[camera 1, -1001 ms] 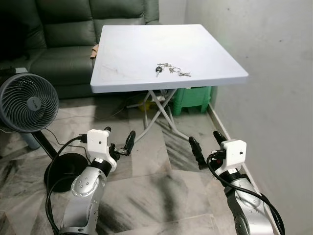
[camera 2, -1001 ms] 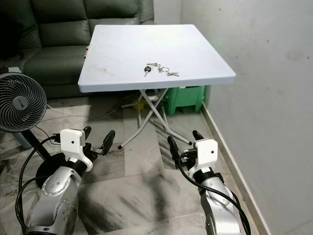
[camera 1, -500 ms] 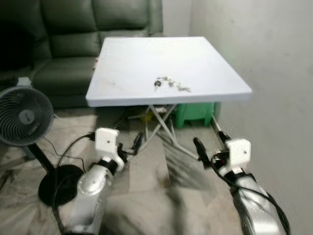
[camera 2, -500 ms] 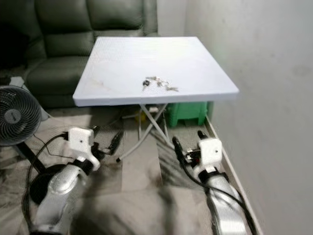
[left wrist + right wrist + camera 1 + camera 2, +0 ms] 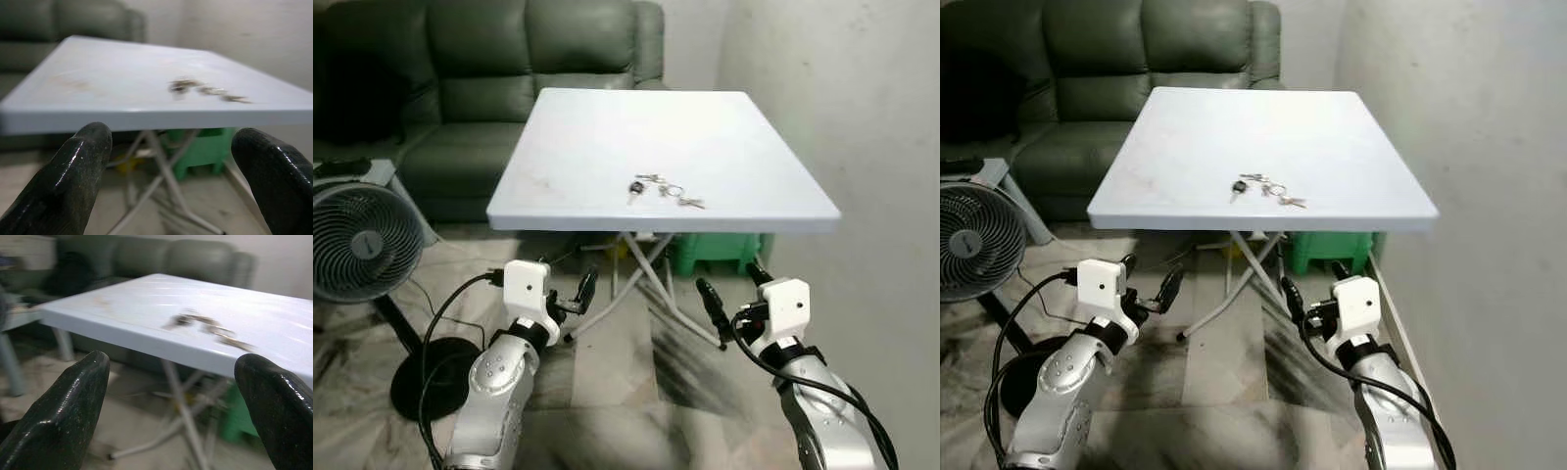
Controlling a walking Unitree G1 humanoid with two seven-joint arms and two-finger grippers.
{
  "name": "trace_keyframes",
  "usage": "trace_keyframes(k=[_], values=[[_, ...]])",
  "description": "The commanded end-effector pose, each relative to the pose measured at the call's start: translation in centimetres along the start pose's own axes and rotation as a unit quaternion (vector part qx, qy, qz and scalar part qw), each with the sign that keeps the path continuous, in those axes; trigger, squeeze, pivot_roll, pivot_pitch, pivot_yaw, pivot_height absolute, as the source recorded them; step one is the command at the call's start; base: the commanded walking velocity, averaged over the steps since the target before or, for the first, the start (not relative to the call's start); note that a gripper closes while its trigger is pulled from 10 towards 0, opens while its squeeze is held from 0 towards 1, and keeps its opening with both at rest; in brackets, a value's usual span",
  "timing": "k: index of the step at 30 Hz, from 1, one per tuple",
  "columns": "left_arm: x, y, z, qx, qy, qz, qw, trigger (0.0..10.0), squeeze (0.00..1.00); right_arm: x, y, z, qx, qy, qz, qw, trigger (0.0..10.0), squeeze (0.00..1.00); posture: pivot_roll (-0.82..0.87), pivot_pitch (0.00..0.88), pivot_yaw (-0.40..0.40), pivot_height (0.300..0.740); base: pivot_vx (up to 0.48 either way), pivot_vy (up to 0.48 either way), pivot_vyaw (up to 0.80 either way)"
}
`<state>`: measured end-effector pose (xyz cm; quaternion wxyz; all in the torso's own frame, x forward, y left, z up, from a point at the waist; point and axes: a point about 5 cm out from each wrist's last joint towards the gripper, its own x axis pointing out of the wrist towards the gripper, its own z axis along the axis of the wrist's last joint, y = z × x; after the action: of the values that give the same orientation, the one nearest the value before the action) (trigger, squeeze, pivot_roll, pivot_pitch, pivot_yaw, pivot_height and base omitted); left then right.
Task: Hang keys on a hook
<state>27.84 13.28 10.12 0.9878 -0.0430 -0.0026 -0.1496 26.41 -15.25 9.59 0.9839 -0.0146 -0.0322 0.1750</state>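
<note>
Here we see the keys lying flat in a loose bunch on the white table, a little right of the frame's centre and toward the table's near edge, with one dark-headed key at the bunch's left end. In both wrist views they show as a blurred dark smear on the tabletop, beyond the fingertips. The table stands on crossed white folding legs, and a green plastic stool sits under its right side, against the pale wall that fills the right of the frame.

Our left gripper hangs in the lower left, below the table's near edge and well short of the keys; its two black fingers are spread wide apart and grasp nothing. Our right gripper sits in the lower right at about the same height, its fingers likewise parted wide and empty.

Behind the table, across the top of the frame, stands a dark green sofa. At the left edge a floor fan stands on a round black base on the marbled floor.
</note>
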Motion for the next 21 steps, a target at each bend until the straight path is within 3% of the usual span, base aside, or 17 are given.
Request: trace_keyframes(k=[1, 6, 21], values=[[-0.15, 0.52, 0.18, 0.005, -0.001, 0.011, 1.000, 10.0, 0.00, 0.40, 0.50, 0.57, 0.002, -0.011, 0.013, 1.000, 10.0, 0.00, -0.05, 0.000, -0.008, 0.740, 0.368, 0.000, 0.80], [-0.20, 0.45, 0.13, 0.005, -0.001, 0.012, 1.000, 10.0, 0.00, 0.39, 0.58, 0.60, 0.014, -0.015, 0.013, 1.000, 10.0, 0.00, -0.04, 0.000, -0.011, 0.740, 0.366, 0.000, 0.72], [-0.10, 0.48, 0.12, 0.000, -0.002, 0.017, 1.000, 10.0, 0.00, 0.60, 0.22, 0.56, 0.017, -0.007, 0.004, 1.000, 10.0, 0.00, -0.04, 0.000, -0.016, 0.740, 0.355, 0.000, 0.00]])
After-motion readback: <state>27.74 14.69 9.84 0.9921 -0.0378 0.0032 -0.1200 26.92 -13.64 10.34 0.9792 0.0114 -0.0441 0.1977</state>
